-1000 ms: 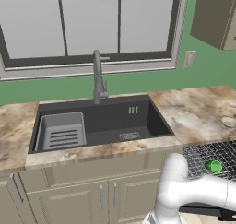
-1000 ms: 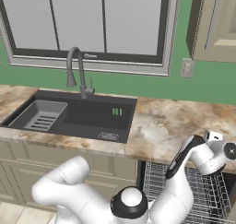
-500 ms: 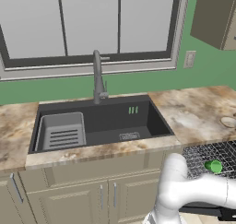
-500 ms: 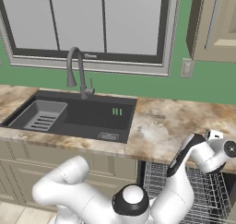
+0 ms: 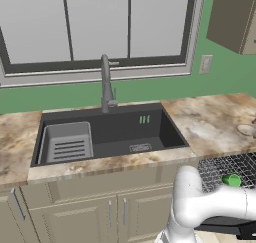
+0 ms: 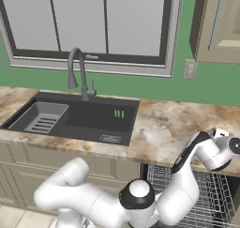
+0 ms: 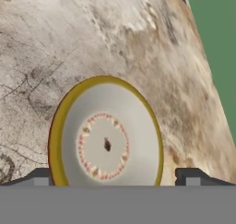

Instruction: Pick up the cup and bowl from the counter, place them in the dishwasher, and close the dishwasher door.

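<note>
Your gripper (image 7: 113, 180) is lifting the bowl (image 7: 107, 136), jaws spread wide w/ it held between them; one tip shows either side of the rim, so you have it straddled. Bowl is just off the tabletop (image 5: 210, 122) at its far right end, near the wall, well apart from the sink (image 5: 107, 134). In the left base view it's just a pale sliver at the frame edge (image 5: 247, 129).

Cup (image 5: 231, 179) already sits in the dishwasher (image 5: 225, 167) rack, so that half looks done. Rack is pulled out directly below the tabletop edge, prob. so the drop is short.

Next, I'd judge: keep lifting, carry to the rack beside the cup. Shallow rim could slip, so hold firm. Door not yet closed.
</note>
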You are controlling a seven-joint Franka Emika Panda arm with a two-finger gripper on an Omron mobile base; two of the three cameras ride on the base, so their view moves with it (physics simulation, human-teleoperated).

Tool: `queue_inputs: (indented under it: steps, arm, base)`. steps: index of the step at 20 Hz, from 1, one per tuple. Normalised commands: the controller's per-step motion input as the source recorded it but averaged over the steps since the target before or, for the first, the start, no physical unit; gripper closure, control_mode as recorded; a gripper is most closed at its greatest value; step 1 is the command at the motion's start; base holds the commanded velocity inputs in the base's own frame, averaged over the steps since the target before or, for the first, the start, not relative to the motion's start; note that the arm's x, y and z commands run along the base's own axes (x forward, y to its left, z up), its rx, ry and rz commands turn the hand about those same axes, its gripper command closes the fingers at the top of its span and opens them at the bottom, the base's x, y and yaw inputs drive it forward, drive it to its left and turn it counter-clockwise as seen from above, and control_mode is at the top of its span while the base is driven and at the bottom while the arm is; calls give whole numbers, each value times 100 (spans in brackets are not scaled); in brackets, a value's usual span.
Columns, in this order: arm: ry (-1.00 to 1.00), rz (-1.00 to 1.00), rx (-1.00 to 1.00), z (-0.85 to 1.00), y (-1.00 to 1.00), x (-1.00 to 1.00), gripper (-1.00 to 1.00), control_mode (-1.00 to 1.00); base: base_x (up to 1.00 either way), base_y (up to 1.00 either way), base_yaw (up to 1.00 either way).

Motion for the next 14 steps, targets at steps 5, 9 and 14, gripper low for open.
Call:
queue_inputs:
  steps: [5,9,14]
  arm:
    - [0,0,0,-45,-5,9,100,-100]
    - [0,0,0,-47,-5,1,100,-100]
    - [0,0,0,-45,-6,4,100,-100]
  base:
    - [0,0,0]
    - [0,0,0]
    - [0,0,0]
